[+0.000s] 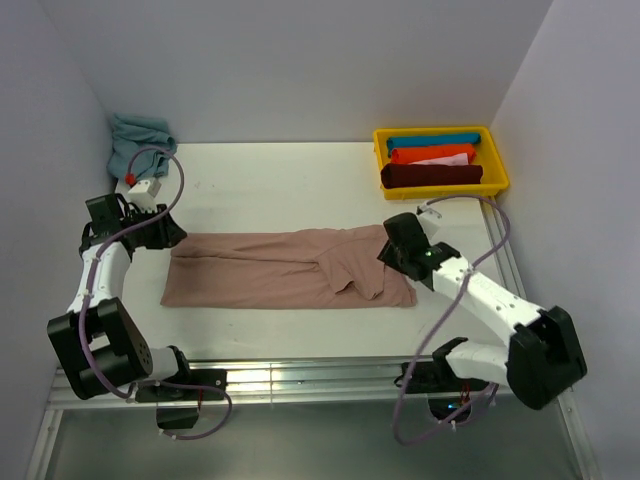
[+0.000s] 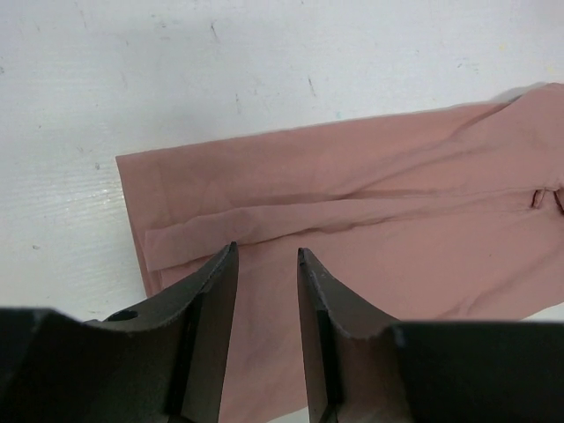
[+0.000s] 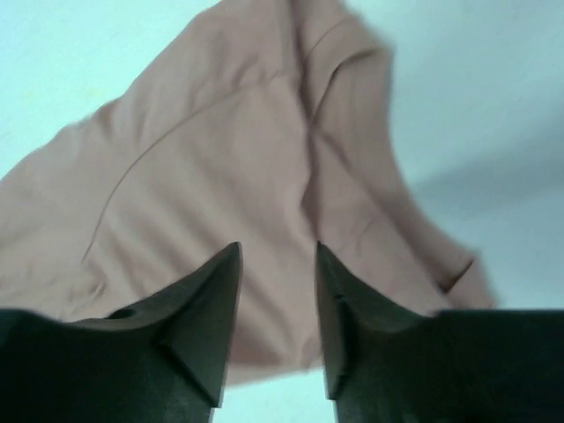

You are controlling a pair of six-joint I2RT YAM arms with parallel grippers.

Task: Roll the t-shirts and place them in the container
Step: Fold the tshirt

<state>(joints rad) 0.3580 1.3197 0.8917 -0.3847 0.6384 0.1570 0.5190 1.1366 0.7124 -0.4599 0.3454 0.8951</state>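
Seemingly ready for rolling, pink t-shirt [image 1: 270, 270] lies folded into a long strip; left gripper [image 2: 267, 251] and right gripper [image 3: 278, 247] hover parted, empty, over opposite ends.

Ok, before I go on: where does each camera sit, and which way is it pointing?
Top external: above and behind the robot, looking down over the table; left arm and right arm show whole, left gripper and right gripper at opposite ends of the pink t-shirt.
Left wrist: on the left arm, looking down at the shirt's straight-edged end; its own open fingers show.
Right wrist: on the right arm, looking at the shirt's rumpled end; its own open fingers show.
Shared: all three see the pink t-shirt.
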